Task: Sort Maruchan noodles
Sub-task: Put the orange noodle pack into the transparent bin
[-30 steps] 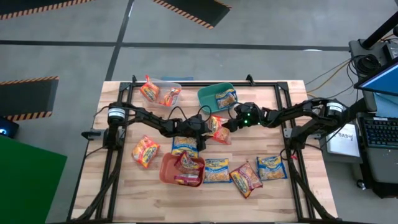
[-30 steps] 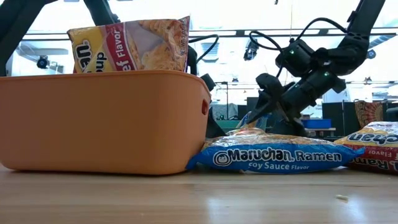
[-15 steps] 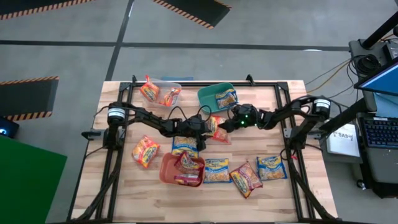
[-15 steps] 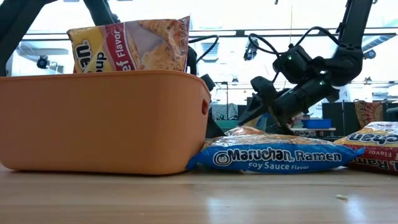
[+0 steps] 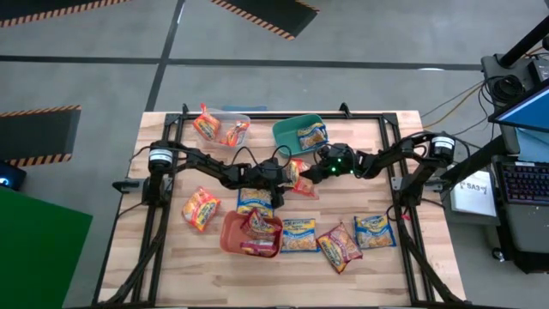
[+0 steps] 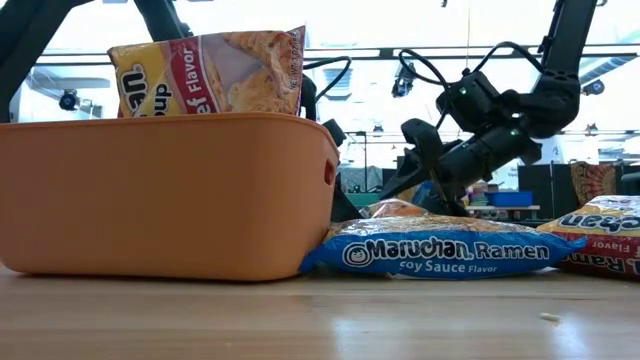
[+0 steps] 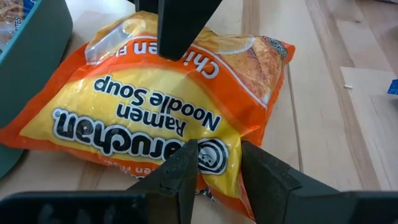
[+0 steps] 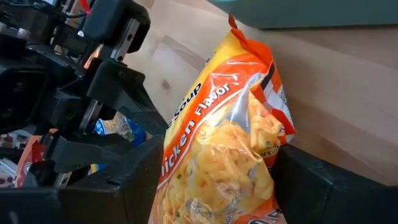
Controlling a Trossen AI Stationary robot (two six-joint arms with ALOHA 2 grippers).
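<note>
Left tool (image 5: 287, 176): at the table's centre, its fingers (image 7: 186, 168) pinching one end of an orange chicken packet (image 7: 155, 118).
Right tool (image 5: 310, 174): reaching in from 3 o'clock, its two fingers spread on either side of the same packet's other end; the packet (image 8: 230, 149) fills the gap between them, though contact cannot be told.
Orange chicken packet: at the table's centre, just at 6 o'clock of the green tub (image 5: 292, 131), between the two tools.
Green tub: at 12 o'clock on the table, one packet lying inside it.
Clear tub (image 5: 230, 120): at 11 o'clock, holding orange packets.
Orange tub (image 6: 170, 195): at 6 o'clock, a red beef packet (image 6: 210, 70) standing up out of it.
Blue soy sauce packet (image 6: 450, 250): flat on the table (image 5: 395, 257), touching the orange tub's side, toward 5 o'clock.
Other packets: one orange at 8 o'clock (image 5: 200, 209), a dark red one (image 5: 340, 246) and a blue one (image 5: 374, 231) toward 4 to 5 o'clock.
</note>
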